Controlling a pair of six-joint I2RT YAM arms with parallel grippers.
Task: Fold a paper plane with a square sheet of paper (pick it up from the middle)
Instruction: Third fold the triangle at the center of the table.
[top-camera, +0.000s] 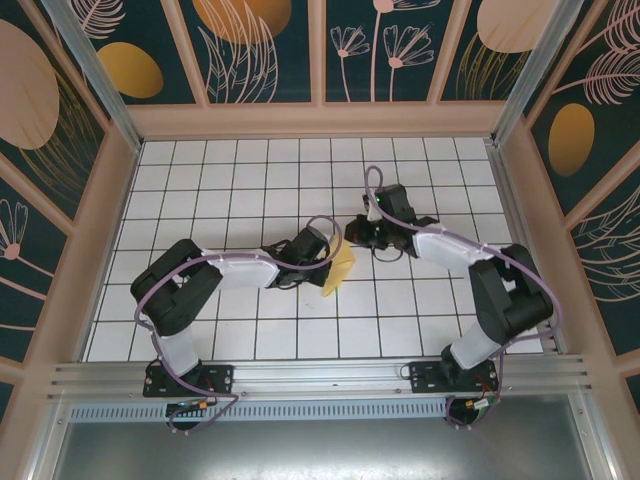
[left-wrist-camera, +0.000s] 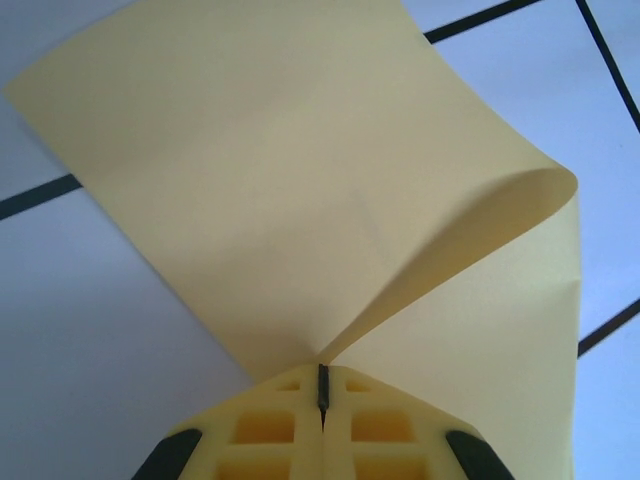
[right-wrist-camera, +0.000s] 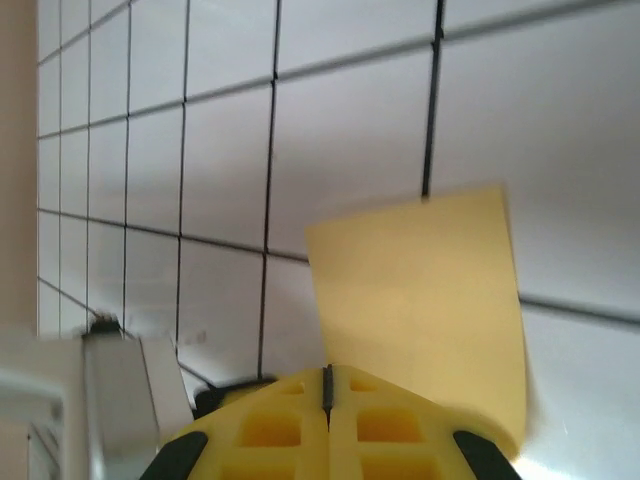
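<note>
**Yellow sheet pinched above the tabletop by the left arm**

The left fingers (left-wrist-camera: 265, 432) are pressed tight together on the square sheet of paper (left-wrist-camera: 300, 180), and the pale-yellow paper runs straight out of the seam between them. From that pinch it fans away in two flaps. One broad flap spreads up and to the left in the left wrist view. The other curls over on the right in a soft rounded bend, not a sharp crease.

From above, the sheet (top-camera: 341, 270) shows as a small yellow wedge near the middle of the white gridded tabletop (top-camera: 250, 180), right at the tip of the left arm, which reaches in from the left.

The right fingers (right-wrist-camera: 270, 432) are closed against each other with no gap, and I cannot tell whether anything is caught between them. Past them, a flat yellow corner of the sheet (right-wrist-camera: 420, 300) stands over the tiles. From above, the right arm's tip sits near the sheet, up and to its right, with a tile line between them.
</note>
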